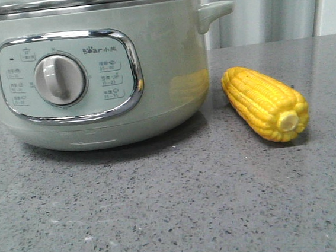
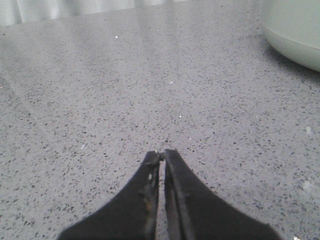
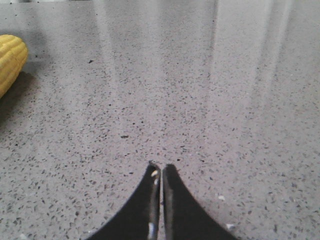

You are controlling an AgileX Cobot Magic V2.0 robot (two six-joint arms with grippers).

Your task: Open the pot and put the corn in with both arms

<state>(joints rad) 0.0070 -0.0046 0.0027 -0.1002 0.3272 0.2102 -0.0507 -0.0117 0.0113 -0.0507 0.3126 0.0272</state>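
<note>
The pale grey-green pot (image 1: 162, 61) fills the left of the front view, its lid on and its dial panel facing me. The yellow corn (image 1: 265, 102) lies on the counter just right of it, stub end toward the camera. Neither gripper shows in the front view. My left gripper (image 2: 162, 153) is shut with nothing in it, low over bare counter, and a curve of the pot (image 2: 295, 30) sits well off to one side. My right gripper (image 3: 160, 167) is also shut and empty over the counter, with the corn (image 3: 10, 60) at the frame's edge, far from the fingertips.
The speckled grey counter (image 1: 176, 208) runs wide in front of the pot and corn. Pale curtains (image 1: 269, 6) hang behind the counter's back edge.
</note>
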